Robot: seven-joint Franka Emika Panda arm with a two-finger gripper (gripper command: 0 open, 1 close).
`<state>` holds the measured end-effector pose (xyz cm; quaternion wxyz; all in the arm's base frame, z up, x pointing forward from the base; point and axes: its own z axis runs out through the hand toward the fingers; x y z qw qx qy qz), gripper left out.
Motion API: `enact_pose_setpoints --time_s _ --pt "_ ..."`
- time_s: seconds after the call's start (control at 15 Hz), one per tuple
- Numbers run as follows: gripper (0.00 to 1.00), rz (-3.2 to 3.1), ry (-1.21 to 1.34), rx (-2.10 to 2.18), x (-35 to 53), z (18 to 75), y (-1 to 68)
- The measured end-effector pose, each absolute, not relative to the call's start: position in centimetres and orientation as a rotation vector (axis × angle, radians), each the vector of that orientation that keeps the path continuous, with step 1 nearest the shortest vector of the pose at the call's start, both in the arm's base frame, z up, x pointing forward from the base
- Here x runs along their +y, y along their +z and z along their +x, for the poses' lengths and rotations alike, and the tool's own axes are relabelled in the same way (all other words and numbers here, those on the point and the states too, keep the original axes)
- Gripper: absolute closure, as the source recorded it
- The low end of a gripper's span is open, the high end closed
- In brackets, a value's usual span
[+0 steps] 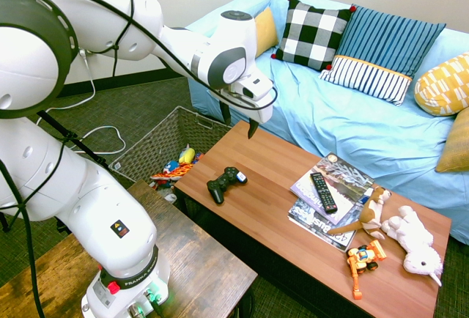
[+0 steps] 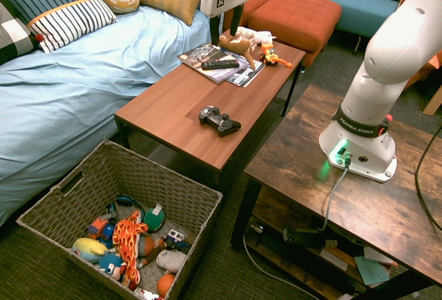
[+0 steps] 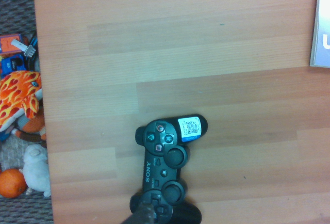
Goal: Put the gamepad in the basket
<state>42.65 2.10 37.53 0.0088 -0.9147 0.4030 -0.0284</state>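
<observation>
The black gamepad lies flat on the wooden coffee table near its end closest to the basket. A white sticker shows on one of its handles. My gripper hangs open and empty well above the table, higher than the gamepad and not touching it. The grey-brown woven basket stands on the floor just past the table's end, and several toys fill its bottom.
A black TV remote lies on magazines further along the table. Plush animals and an orange toy sit at its far end. A blue sofa runs beside the table.
</observation>
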Motion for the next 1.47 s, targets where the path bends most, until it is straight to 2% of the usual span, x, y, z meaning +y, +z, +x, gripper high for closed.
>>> enact_pose_setpoints --time_s 0.4,1.07,1.47 --pt "0.0 -2.801 -0.065 1.277 3.2 43.2 35.0" --pt "0.0 -2.791 0.051 1.42 7.5 40.9 18.4" --pt "0.0 -2.803 0.045 1.479 6.9 42.5 11.9"
